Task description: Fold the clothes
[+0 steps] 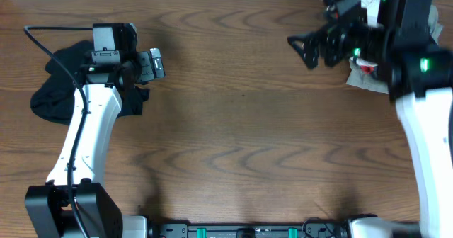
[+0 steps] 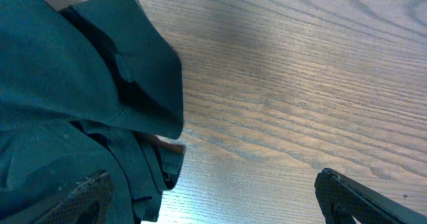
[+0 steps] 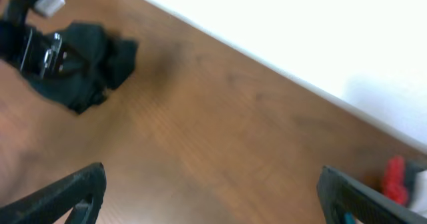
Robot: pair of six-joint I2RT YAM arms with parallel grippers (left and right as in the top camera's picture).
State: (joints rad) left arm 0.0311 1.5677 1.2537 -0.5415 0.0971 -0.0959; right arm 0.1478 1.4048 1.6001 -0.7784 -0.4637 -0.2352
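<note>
Left gripper (image 1: 156, 63) hangs with its fingers spread wide and empty over the wooden table (image 1: 233, 139), just right of the black garment (image 1: 49, 96), which lies crumpled at the far left, partly under my left arm. My right gripper (image 1: 301, 52) gapes open too, holding nothing, at the far right. Under that arm sits a pale cloth pile (image 1: 368, 82) with some red; I cannot tell which garment

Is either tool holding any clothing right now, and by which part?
Nothing is held. The left tool is open over the black garment edge, gripping nothing; the right tool is open above the table.
</note>
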